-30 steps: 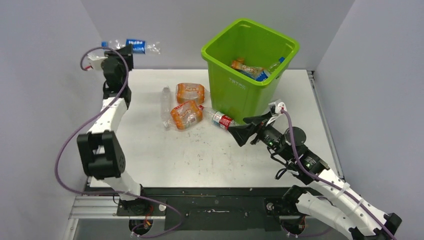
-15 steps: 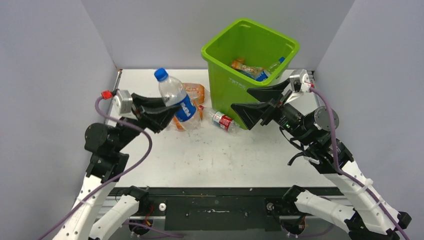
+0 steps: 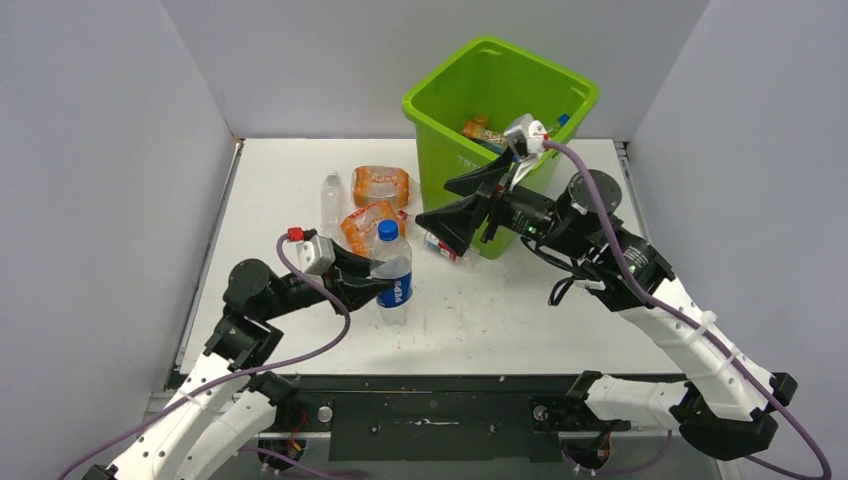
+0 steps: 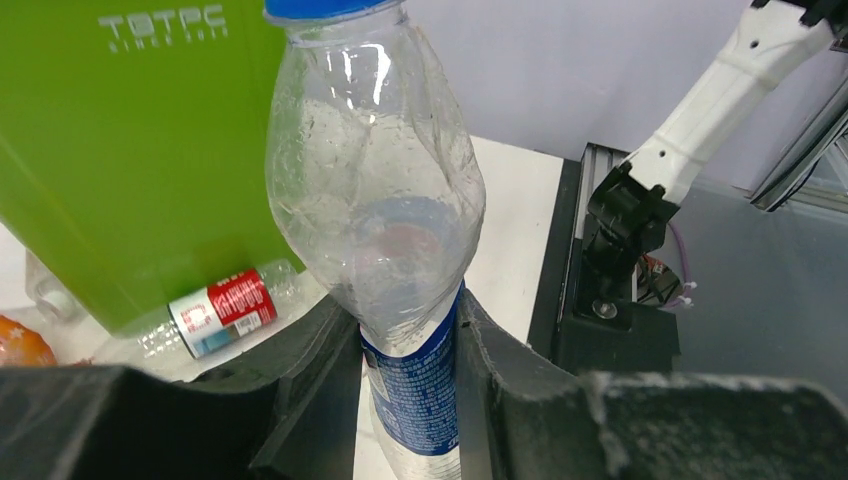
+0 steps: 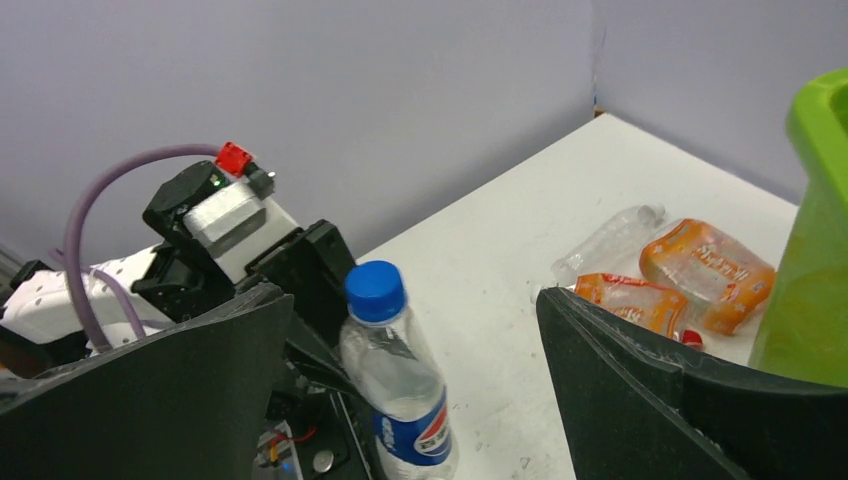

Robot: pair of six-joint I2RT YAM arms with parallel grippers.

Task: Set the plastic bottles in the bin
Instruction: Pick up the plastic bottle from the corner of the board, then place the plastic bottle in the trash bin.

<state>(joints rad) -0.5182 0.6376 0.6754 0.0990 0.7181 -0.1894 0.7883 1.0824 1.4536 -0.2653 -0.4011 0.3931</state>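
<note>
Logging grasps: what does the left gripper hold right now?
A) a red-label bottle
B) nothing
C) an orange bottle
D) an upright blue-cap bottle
D: the left gripper is shut on the blue-cap bottle, which is upright.

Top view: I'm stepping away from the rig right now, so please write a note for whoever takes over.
Left hand: shut on an upright blue-cap bottle, near the front of the table.
Right hand: open, empty, in front of the bin.
Done: a few bottles lie in the bin.
Left: the held bottle, plus four on the table: two orange bottles, a clear bottle, a red-label bottle at the bin's foot.
</note>
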